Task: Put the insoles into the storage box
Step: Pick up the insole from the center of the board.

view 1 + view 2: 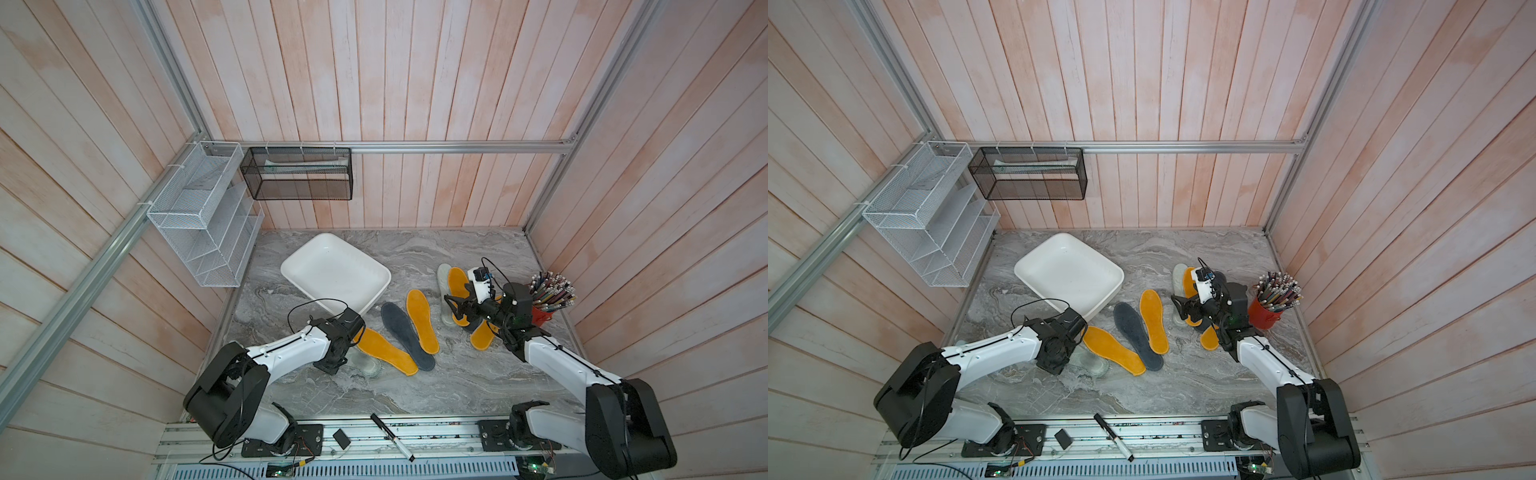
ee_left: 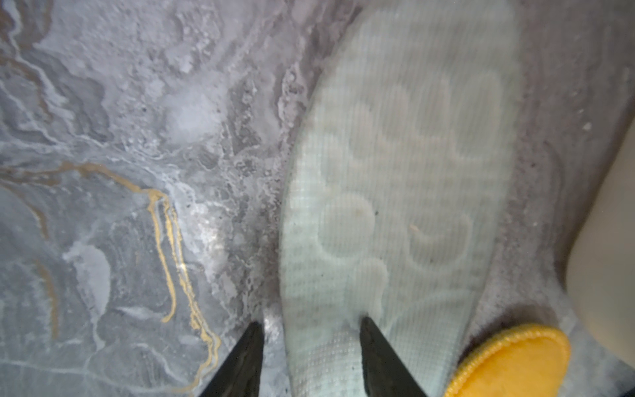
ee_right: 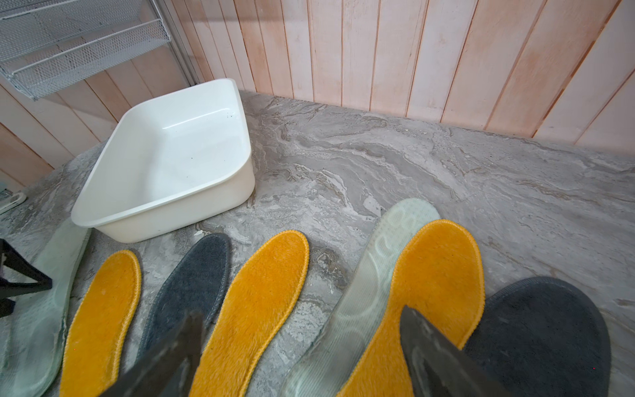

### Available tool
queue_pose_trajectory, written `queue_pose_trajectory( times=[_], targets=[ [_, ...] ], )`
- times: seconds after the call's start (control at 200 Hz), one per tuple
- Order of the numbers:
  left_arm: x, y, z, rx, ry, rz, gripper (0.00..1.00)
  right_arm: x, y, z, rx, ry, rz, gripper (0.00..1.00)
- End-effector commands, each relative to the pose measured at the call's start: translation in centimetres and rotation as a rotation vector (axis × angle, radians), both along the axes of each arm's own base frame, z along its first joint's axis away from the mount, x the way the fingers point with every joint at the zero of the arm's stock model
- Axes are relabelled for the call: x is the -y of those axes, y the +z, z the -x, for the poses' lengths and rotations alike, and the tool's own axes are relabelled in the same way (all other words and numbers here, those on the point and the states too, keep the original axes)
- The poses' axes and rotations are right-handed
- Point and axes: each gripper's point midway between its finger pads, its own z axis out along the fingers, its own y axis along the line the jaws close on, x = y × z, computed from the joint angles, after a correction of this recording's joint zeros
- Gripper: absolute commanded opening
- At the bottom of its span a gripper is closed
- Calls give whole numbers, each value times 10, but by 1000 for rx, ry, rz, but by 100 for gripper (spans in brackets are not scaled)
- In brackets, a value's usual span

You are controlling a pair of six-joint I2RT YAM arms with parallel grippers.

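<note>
I'm looking at a fuzzy orange-yellow insole, a ribbed translucent pale insole, the storage box in smooth glossy white plastic, and a matt marble-look tabletop.

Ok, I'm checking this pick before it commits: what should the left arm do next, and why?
Probably close the left jaws on the pale insole. In the left wrist view they straddle its edge, one tip on the insole, one on the table beside it, with a gap showing. The storage box is empty, so a firm pinch comes before any lift.
</note>
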Motion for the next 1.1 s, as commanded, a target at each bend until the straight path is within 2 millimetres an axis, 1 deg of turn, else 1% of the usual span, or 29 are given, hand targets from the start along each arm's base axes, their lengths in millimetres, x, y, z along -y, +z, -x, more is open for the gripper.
queue_pose_trajectory(
  times=[0.0,0.135,0.325,0.37,0.45,0.5,0.675,0.805,0.87,0.96,1.095],
  targets=[
    [6,-40,17,-110,-21,57,48,-2,5,0,22,6,4,90],
    [5,-43,19,-131,-34,70,47,-1,4,0,24,4,10,90],
    [7,-45,18,-136,-41,82,40,-1,3,0,26,4,13,90],
    [7,-47,18,-139,-43,86,37,-1,2,0,28,4,15,89],
    [8,-49,18,-145,-41,85,23,0,1,1,26,3,19,90],
    [8,-49,18,-148,-42,83,19,0,2,0,30,4,20,90],
    [9,-48,14,-146,-51,83,16,1,1,0,33,-1,33,89],
    [8,-49,15,-148,-50,82,16,2,0,0,32,-5,39,89],
    [8,-49,15,-148,-50,83,11,2,0,0,32,-5,39,90],
    [8,-48,15,-146,-53,84,0,2,0,0,34,-6,41,90],
    [6,-44,18,-143,-52,85,0,2,0,0,33,-6,41,90]
  ],
)
